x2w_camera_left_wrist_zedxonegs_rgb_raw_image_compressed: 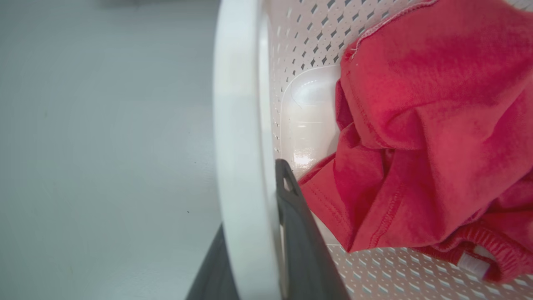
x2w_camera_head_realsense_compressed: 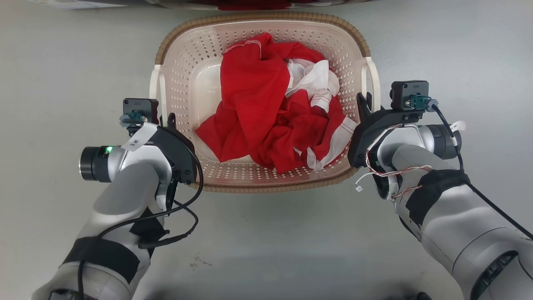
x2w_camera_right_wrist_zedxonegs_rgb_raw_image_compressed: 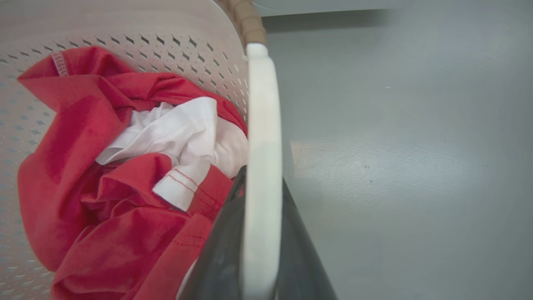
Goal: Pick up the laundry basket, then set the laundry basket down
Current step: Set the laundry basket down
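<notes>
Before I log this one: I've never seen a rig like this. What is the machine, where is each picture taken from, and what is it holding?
It is a robot with two arms. The wide picture comes from a camera on its head, looking down at a laundry basket with grey table top around it. The other two pictures come from a camera on each wrist, looking along that arm's two dark fingers.

The basket is cream plastic full of holes, with a brown woven-look rim. Inside lie crumpled red cloth and some white cloth.

The left gripper has a finger on either side of the left handle. The right gripper does the same on the right handle. Both look closed on the handles. I cannot tell whether the basket is off the table.
</notes>
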`<state>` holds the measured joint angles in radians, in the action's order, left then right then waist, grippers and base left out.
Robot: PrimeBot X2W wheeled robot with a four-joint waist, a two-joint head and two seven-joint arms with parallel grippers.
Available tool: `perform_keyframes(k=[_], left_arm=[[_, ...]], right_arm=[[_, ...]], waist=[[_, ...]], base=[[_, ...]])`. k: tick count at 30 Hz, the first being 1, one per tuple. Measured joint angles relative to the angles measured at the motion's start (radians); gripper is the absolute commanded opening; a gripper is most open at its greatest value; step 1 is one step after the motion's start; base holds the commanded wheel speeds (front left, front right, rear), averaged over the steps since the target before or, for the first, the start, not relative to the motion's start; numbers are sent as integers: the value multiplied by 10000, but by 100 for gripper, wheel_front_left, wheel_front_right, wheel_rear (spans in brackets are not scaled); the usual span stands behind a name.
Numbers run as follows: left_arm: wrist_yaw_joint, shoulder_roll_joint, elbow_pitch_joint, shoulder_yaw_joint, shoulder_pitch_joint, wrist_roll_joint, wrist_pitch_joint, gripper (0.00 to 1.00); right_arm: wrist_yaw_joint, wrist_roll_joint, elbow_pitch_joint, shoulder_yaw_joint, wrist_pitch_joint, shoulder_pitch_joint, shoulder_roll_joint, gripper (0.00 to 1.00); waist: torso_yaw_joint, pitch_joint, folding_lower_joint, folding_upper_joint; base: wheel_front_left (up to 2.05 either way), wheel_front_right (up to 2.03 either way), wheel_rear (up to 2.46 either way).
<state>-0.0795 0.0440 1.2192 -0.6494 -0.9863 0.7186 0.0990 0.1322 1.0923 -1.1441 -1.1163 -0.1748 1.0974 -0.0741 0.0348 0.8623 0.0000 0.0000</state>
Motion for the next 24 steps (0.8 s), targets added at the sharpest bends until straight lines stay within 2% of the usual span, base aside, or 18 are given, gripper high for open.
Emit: perform_keyframes(k=[5,6,7,9,10,11,13,15,16,17,18,24], left_arm=[[2,0,54,-17,-144,-86,98,0],[2,-2,67,-21,-147,-86,100,0],[2,-4,79,-23,-149,-86,104,0],[0,-4,104,-25,-157,-88,178,0],[0,-6,109,-25,-175,-88,178,0],[0,-12,121,-25,-198,-88,188,7],[0,-35,159,-31,-233,-88,190,35],[-12,-59,240,-31,-261,-88,188,40],[-13,-61,270,-27,-261,-88,188,55],[-44,-65,290,-27,-260,-88,188,94],[-54,-67,291,-27,-260,-88,188,100],[-88,-121,337,-13,-244,-86,205,100]], right_arm=[[2,4,0,-4,-90,15,4,0],[0,6,0,-8,-104,19,4,6],[2,10,0,-17,-105,19,4,24],[0,13,-2,-63,-111,19,6,50],[0,13,-2,-79,-115,19,19,84],[0,13,-2,-88,-117,19,40,100],[-2,15,-2,-123,-125,19,82,100],[-2,15,-15,-146,-128,19,98,100],[-2,15,-42,-151,-132,19,98,100],[-2,15,-102,-159,-176,18,98,100],[-2,15,-184,-163,-201,18,100,100],[-2,15,-349,-199,-217,18,100,100]], waist=[[3,62,0,0],[3,71,0,0],[2,81,0,0],[0,95,0,0],[0,99,0,0],[0,101,0,0],[2,100,-1,-1],[6,90,0,0],[10,80,0,0],[15,58,0,0],[23,30,0,0],[84,-176,-1,0]], base=[[0,0,0],[0,0,0],[0,0,0],[0,0,0],[0,0,0],[0,0,0],[0,0,0],[0,0,0],[0,0,0],[0,0,0],[0,0,0],[0,0,0]])
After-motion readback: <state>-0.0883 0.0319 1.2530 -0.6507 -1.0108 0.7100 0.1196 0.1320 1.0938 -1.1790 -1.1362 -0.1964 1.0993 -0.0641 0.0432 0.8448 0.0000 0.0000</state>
